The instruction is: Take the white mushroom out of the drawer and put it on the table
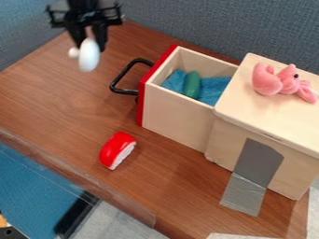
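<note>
Fingers (pixel 101 39) closed on a smooth white oval object (pixel 89 56), my gripper (pixel 90 45) hangs over the upper left of the camera view, above the brown wooden table (pixel 56 100). The oval dangles at my fingertips with its long side roughly upright, and a small pale knob (pixel 73 52) shows just to its left.

To the right of me stands a pale wooden box (pixel 221 142) with a drawer (pixel 177 122) pulled well out towards my side. I can see down into the open drawer: a crumpled blue cloth (pixel 213 87) lies inside, and on it rests a dark green, oblong object (pixel 192 85), its rounded end towards the far wall of the drawer. The drawer's front panel (pixel 142 105) is red and carries a black, looped handle (pixel 122 74), which sticks out towards the space below and right of my grip.

On the flat top (pixel 240 98) of the box lies a pink soft toy (pixel 268 84) with a dark eye. Grey tape (pixel 259 156) runs down the box's near side and on to the table.

Outside the drawer, a rounded red object (pixel 116 146) with a white, ridged edge lies on the table, in front of the red panel and well apart from my gripper. A grey fabric partition (pixel 187 23) rises behind the table.
</note>
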Motion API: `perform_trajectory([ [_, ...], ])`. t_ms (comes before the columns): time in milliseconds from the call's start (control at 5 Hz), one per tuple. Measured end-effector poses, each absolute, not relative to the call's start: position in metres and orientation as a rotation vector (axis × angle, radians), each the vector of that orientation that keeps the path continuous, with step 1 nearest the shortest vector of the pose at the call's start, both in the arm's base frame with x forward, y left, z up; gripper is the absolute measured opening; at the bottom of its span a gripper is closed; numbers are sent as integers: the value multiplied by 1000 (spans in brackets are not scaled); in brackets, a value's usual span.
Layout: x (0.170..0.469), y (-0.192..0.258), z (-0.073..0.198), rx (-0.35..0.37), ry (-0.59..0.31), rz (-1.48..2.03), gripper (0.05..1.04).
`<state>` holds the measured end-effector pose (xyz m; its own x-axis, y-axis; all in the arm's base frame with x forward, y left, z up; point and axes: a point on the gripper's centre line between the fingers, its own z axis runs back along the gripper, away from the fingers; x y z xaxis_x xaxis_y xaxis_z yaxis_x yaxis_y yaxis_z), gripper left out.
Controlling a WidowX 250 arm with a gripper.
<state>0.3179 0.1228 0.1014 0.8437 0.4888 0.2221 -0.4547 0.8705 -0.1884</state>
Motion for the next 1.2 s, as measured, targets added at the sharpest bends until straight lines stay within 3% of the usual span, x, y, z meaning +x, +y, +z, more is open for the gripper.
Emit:
perform_trajectory([
  [400,291,138,58,-137,-340,549,361],
  [800,281,143,24,-148,-263,612,403],
  [1000,278,143,24,-138,-244,609,707],
  [1200,281,146,53,-100,-290,596,971],
])
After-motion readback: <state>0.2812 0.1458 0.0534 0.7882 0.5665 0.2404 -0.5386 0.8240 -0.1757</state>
